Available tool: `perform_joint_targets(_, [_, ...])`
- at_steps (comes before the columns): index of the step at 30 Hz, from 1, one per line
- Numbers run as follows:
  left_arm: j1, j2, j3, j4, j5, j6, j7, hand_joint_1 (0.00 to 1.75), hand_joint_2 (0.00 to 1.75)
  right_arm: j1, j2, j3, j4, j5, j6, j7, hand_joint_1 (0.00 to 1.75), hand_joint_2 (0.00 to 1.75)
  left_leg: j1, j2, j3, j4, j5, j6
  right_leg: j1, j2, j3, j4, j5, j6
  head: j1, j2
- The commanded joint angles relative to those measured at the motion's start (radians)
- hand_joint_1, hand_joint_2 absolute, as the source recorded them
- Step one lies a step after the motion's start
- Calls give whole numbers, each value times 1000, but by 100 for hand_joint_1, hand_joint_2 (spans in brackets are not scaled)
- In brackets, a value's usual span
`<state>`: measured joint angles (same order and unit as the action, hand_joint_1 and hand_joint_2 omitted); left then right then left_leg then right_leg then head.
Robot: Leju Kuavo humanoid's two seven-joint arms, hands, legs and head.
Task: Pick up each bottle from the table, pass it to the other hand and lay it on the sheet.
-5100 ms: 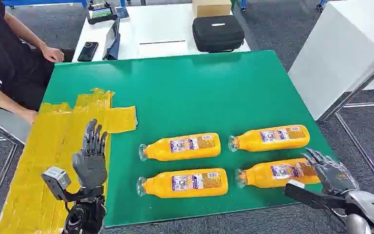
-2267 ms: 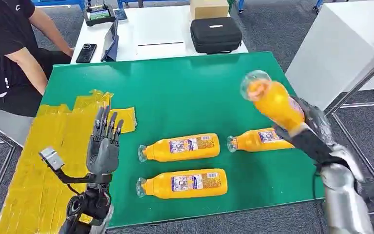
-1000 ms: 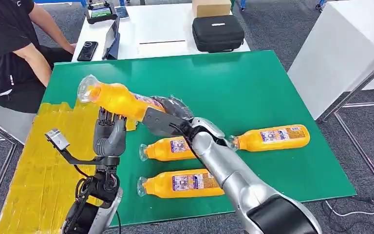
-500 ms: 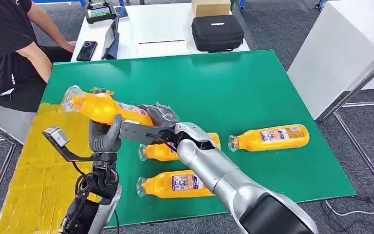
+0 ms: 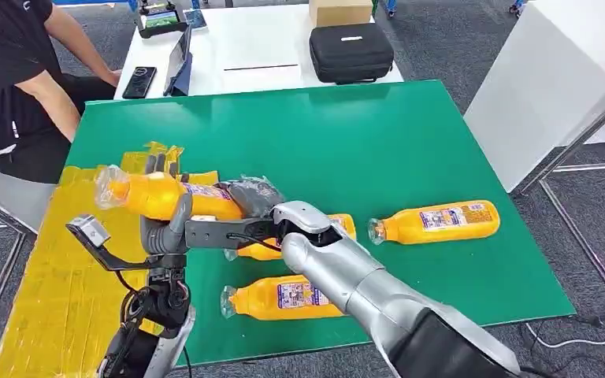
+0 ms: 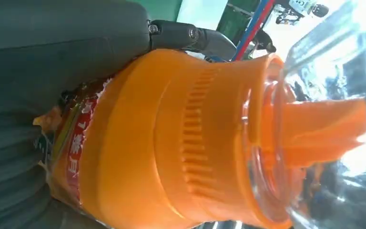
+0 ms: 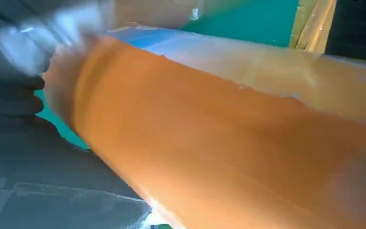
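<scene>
So we're holding one orange bottle [image 5: 165, 197] up in the air over the left part of the green worktop [image 5: 347, 142], right at the edge where the yellow sheet [image 5: 63, 260] begins. Our right hand [image 5: 248, 197] is grasping the bottle's base end, the arm reaching across from 5 o'clock. Our left hand [image 5: 165, 224] is coming up under the bottle's middle: the thumb is lying against the near side of the bottle and the fingers [image 5: 157, 164] are poking up behind it. Honestly we can't tell whether the left fingers are actually clamping it or just cupping it. In the left wrist view the bottle [image 6: 171, 143] is sitting tight against the hand, clear cap end sticking out, so it's at least touching. The cap end is pointing toward 9 o'clock, over the sheet.

Three more bottles are lying on their sides on the worktop, caps toward 9 o'clock: one [image 5: 437, 220] at about 3 o'clock from the hands, one [image 5: 339, 224] mostly hidden behind our right arm, and one [image 5: 283, 298] nearer us at about 5 o'clock.

A person [image 5: 8, 87] in black is sitting at 10 o'clock beside the worktop. Behind it, at 12 o'clock, a white table [image 5: 260, 47] is carrying a black case [image 5: 352, 53], a cardboard box [image 5: 340, 11] and a phone [image 5: 140, 82].
</scene>
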<state>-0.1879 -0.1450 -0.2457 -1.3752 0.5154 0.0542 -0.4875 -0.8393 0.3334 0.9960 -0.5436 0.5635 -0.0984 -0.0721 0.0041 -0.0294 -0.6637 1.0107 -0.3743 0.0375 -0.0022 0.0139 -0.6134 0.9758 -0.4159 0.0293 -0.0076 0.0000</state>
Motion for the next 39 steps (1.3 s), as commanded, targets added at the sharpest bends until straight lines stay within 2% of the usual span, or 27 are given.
perform_joint_targets(1, [-136, -24, -114, 75, -12, -22, 15, 0, 175, 35, 16, 182, 26, 10, 16, -5, 175, 175, 1, -4, 4, 0, -1, -1, 1, -7, 6, 0, -3, 0, 0, 0])
perform_joint_targets(2, [-139, -26, -117, 78, -11, -22, 17, 0, 175, 33, 16, 190, 22, 12, 16, -3, 175, 175, 1, -3, 2, 0, 0, -1, 1, -5, 4, -1, -2, 0, 0, 0])
perform_joint_targets(3, [-141, -27, -120, 79, -10, -23, 17, 0, 175, 33, 16, 194, 15, 11, 16, 0, 175, 175, 1, -4, 8, 1, -3, -2, 2, -9, 10, 1, -5, 0, 0, 0])
perform_joint_targets(9, [-154, -28, -124, 82, -4, -16, 21, 0, 175, 54, 16, 276, -36, 33, 11, 22, 175, 175, 1, -2, 2, 0, 0, -1, 1, -5, 3, 0, -2, 0, 0, 0])
perform_joint_targets(11, [-154, -29, -127, 84, 9, -23, 26, 0, 175, 56, 16, 287, -41, 22, 10, 30, 175, 175, 1, -3, 6, 1, -2, -2, 2, -8, 8, 0, -4, -1, 0, 0])
perform_joint_targets(12, [-153, -29, -129, 83, 14, -26, 25, 101, 175, 55, 16, 293, -40, 13, 7, 36, 175, 175, 1, -3, 3, 0, -1, -2, 1, -6, 6, 0, -3, -1, 0, 0])
perform_joint_targets(13, [-152, -30, -129, 79, 15, -28, 22, 175, 175, 54, 16, 291, -38, 7, 5, 37, 175, 175, 1, -3, 5, 0, -2, -2, 1, -7, 7, 0, -4, -1, 0, 0])
perform_joint_targets(22, [-118, -18, -110, 30, 27, -25, 13, 175, 175, 35, 16, 308, -40, -21, 14, 29, 175, 175, 1, -1, 1, 0, 0, -1, 1, -3, 3, 0, -1, 0, 0, 0])
perform_joint_targets(24, [-113, -18, -108, 23, 27, -26, 13, 175, 175, 35, 16, 311, -42, -28, 15, 37, 175, 175, 1, -2, 6, 1, -3, -2, 2, -7, 9, 1, -5, -1, 0, 0])
perform_joint_targets(27, [-115, -21, -106, 27, 27, -25, 13, 175, 175, 38, 16, 314, -40, -38, 8, 36, 175, 175, 1, -1, 2, 0, -1, -1, 2, -4, 4, 0, -2, 0, 0, 0])
perform_joint_targets(29, [-115, -22, -104, 29, 27, -25, 13, 175, 175, 39, 16, 315, -38, -40, 3, 37, 175, 175, 1, -2, 7, 1, -3, -2, 1, -7, 9, 1, -5, -1, 0, 0])
perform_joint_targets(32, [-118, -25, -103, 37, 27, -25, 13, 175, 175, 42, 16, 310, -32, -45, -6, 42, 175, 175, 1, -1, 2, 0, -1, -1, 1, -4, 4, 0, -2, 0, 0, 0])
perform_joint_targets(33, [-118, -26, -103, 38, 27, -25, 13, 175, 175, 42, 16, 309, -30, -46, -9, 44, 175, 175, 1, -2, 8, 1, -3, -2, 1, -7, 10, 1, -6, -1, 0, 0])
perform_joint_targets(34, [-119, -26, -101, 37, 27, -25, 12, 175, 175, 44, 16, 293, -28, -56, -35, 31, 38, 175, 1, -2, 3, 0, -1, -1, 1, -6, 5, 0, -3, 0, 0, 0])
perform_joint_targets(35, [-120, -24, -100, 33, 22, -25, 5, 175, 175, 43, 16, 278, -18, -64, -52, 13, 0, 175, 1, -2, 5, 0, -2, -2, 2, -7, 8, 0, -4, -1, 0, 0])
perform_joint_targets(36, [-117, -17, -94, 18, 13, -19, -9, 175, 175, 34, 16, 262, 6, -59, -82, 13, 0, 0, 1, -3, 5, 1, -2, -2, 2, -7, 7, 0, -4, -1, 0, 0])
perform_joint_targets(39, [-106, 14, -58, -42, -42, 19, -44, 175, 175, 8, 7, 161, 106, -44, -165, -27, 0, 0, 1, -2, 3, 1, -1, -2, 2, -6, 5, 1, -3, -1, 0, 0])
